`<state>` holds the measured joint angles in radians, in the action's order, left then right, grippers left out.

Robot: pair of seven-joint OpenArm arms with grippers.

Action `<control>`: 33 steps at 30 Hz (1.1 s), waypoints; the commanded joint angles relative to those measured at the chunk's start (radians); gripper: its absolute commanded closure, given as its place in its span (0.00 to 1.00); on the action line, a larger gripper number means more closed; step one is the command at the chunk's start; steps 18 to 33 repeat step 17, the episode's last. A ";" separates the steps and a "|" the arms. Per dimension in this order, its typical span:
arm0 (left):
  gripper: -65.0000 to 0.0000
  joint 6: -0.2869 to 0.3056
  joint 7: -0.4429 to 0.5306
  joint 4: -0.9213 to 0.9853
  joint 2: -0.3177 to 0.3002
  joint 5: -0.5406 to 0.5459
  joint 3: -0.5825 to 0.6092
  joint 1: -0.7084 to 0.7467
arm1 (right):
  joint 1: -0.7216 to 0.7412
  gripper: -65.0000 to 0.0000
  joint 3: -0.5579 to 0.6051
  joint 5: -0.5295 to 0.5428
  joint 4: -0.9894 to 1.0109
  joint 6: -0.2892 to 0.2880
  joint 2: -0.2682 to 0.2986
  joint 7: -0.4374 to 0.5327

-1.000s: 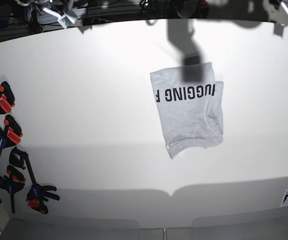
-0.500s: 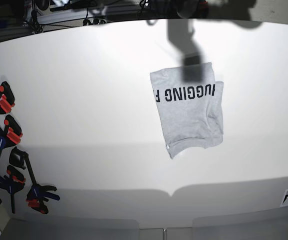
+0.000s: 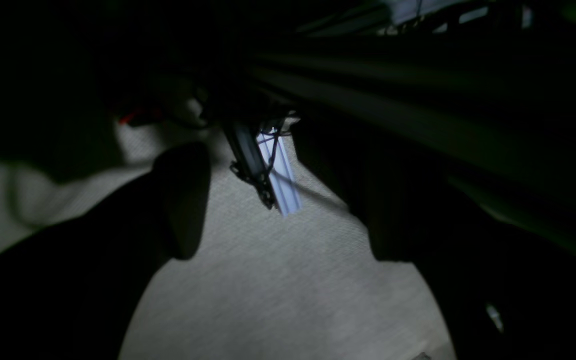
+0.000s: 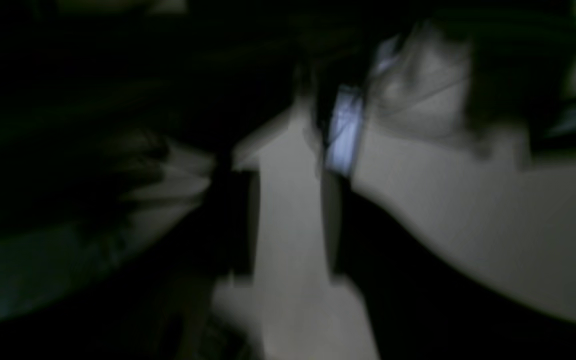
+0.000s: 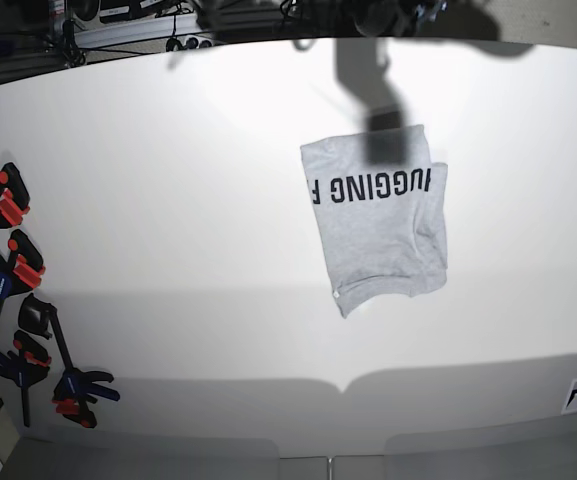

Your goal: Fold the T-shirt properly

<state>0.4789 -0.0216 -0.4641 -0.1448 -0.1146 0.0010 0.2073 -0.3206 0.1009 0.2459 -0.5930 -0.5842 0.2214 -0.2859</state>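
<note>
T-shirt point(image 5: 378, 215) folded, lettering cut off | left gripper point(image 3: 288, 200) spread wide | right gripper point(image 4: 288, 225) blurred, parted, empty

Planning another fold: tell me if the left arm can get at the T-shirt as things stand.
Probably yes. The T-shirt lies folded and alone on the white table, nothing on or beside it; the clamps sit far off. The arm itself just shows at the top edge of the base view.

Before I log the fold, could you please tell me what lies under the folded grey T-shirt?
The light heather-grey cotton T-shirt lies flat on the white table. Whatever is beneath its folded layers is covered and cannot be seen.
</note>
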 commanded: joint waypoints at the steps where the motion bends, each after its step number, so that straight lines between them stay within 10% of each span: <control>1: 0.32 -0.011 0.006 0.027 -0.013 -0.001 -0.001 -0.012 | 0.018 0.70 0.017 -0.001 0.018 0.013 0.005 -0.004; 10: 0.32 -0.072 -0.122 0.069 -0.016 0.000 -0.001 -0.083 | 0.057 0.70 0.051 0.000 0.010 0.039 0.006 -0.010; 33: 0.32 -0.072 -0.053 0.069 -0.016 -0.001 -0.001 -0.080 | 0.057 0.70 0.051 0.085 0.010 0.037 0.006 -0.010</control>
